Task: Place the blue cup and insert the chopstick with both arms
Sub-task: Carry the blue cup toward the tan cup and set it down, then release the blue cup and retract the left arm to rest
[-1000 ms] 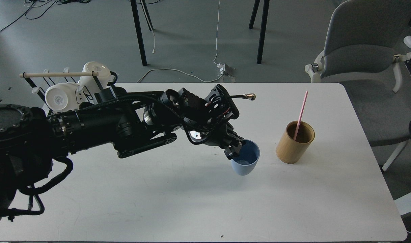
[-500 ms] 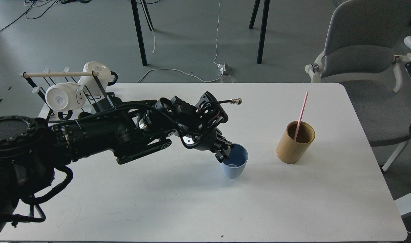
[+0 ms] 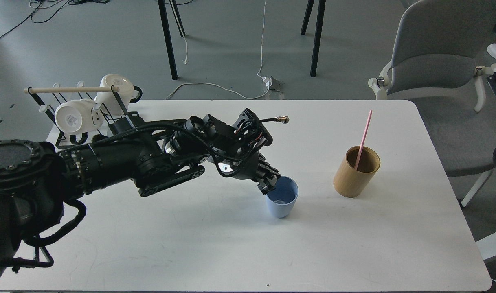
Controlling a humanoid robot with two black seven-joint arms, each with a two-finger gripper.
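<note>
The blue cup [image 3: 282,197] stands upright on the white table [image 3: 240,244], a little left of centre-right. My left gripper [image 3: 269,183] is at the cup's left rim, its fingers opening at the rim, one inside and one outside. A pink chopstick [image 3: 363,137] leans in a tan cylindrical holder [image 3: 356,171] to the right of the cup. My right gripper is not in view.
A black wire rack [image 3: 79,114] with a pale wooden rod and two white mugs [image 3: 75,118] stands at the table's back left corner. A grey chair [image 3: 439,57] is beyond the right back edge. My left arm spans the table's left half.
My left gripper has carried the blue cup leftward and down; the cup went from tilted in the air to upright on the table. The holder and chopstick have not moved.
</note>
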